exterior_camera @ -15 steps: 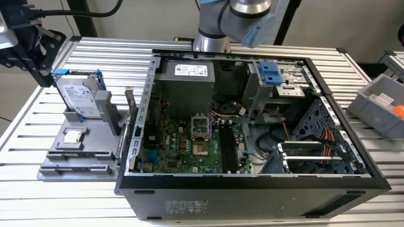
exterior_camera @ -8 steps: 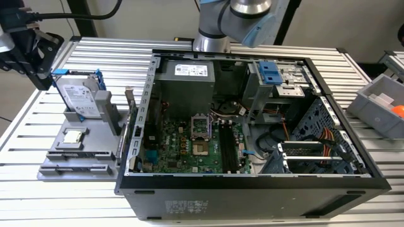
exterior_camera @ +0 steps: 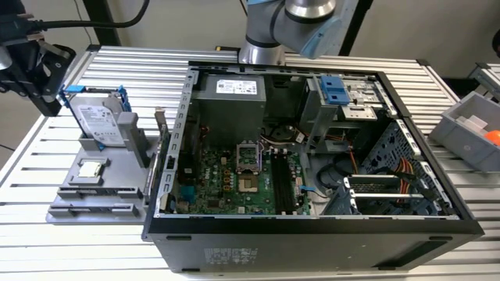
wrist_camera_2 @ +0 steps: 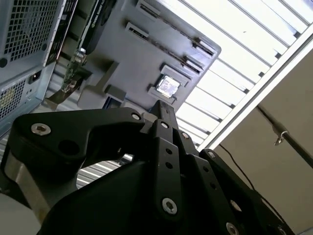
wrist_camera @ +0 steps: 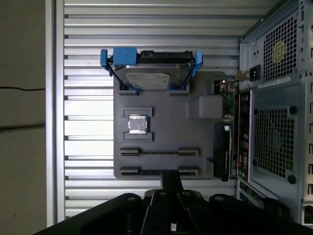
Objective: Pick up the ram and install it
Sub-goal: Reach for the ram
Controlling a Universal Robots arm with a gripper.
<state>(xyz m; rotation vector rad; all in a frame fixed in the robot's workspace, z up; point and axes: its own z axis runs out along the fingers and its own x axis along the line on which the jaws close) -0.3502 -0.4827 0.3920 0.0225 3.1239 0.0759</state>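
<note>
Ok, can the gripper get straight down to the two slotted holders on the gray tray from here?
Probably yes. The gripper hangs above the holders with nothing between; the hard drive and the computer case stand off to the sides.

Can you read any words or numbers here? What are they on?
White label on the silver hard drive in its blue frame: too small to read.
White label on the grey metal power supply box: too small to read.
Pale print on the black case wall: unreadable too.
</note>
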